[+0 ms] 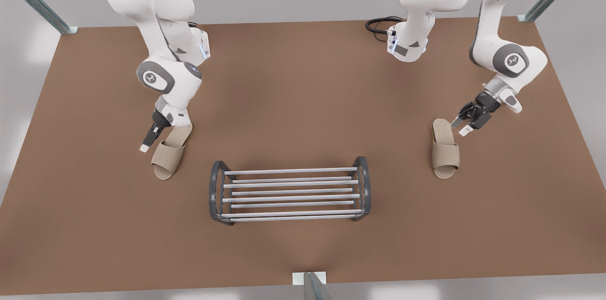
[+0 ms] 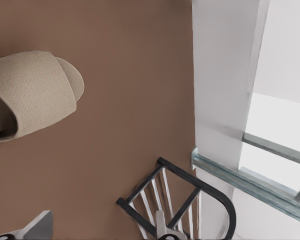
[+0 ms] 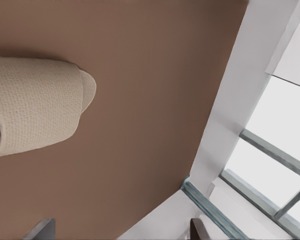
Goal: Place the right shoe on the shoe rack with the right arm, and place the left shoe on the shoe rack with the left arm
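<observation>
Front view: brown table (image 1: 303, 77), grey walls. The shoe rack (image 1: 289, 191) stands between both jaws, and each arm is bent low. The right gripper (image 1: 147, 144) is parted and empty, with the right shoe (image 1: 169, 154) just beside it. The left gripper (image 1: 461, 127) is likewise parted and empty, close by the left shoe (image 1: 445, 148).

Left wrist view: shoe ahead of the jaws, rack end beyond.

Right wrist view: shoe ahead, table edge beyond.

Both arms bend downward, the left gripper (image 1: 461, 127) and right gripper (image 1: 145, 146) with fingers spread.

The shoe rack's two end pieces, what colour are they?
Dark grey, on the shoe rack, whose rods between them are silver. The front view shows it best.
</observation>
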`<action>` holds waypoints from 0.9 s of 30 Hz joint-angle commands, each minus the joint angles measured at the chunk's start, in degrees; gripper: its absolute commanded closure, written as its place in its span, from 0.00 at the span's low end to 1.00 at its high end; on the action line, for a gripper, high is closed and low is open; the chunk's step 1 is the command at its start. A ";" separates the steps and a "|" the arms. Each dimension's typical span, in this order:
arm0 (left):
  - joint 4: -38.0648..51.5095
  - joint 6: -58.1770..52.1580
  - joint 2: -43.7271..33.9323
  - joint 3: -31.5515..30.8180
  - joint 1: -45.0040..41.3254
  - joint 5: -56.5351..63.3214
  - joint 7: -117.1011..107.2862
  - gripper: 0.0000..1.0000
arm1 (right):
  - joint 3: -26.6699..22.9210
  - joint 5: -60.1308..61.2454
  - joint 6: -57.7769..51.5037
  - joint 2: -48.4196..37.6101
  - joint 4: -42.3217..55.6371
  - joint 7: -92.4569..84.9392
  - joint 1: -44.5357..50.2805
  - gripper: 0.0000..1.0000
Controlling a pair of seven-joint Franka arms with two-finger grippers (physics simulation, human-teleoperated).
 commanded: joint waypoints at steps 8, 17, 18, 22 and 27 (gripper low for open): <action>-4.77 6.03 6.09 2.83 0.13 -15.68 74.98 0.00 | 1.63 -25.79 -3.88 7.48 -7.17 69.76 10.93 0.00; -4.86 0.15 12.95 3.53 0.22 -25.61 81.23 0.00 | -3.11 -25.88 -13.55 10.38 -10.60 73.01 16.29 0.00; -4.77 -0.82 13.65 3.53 0.22 -27.55 81.23 0.00 | -3.99 -25.88 -13.64 10.64 -10.52 73.10 16.91 0.00; -4.51 -4.86 15.23 3.01 0.22 -38.27 80.88 0.00 | -4.78 -25.88 -13.29 10.11 -10.69 73.18 16.82 0.00; -4.33 -5.92 15.14 1.69 0.13 -41.00 71.56 0.00 | -7.59 -25.97 -13.55 10.11 -11.13 73.18 16.38 0.00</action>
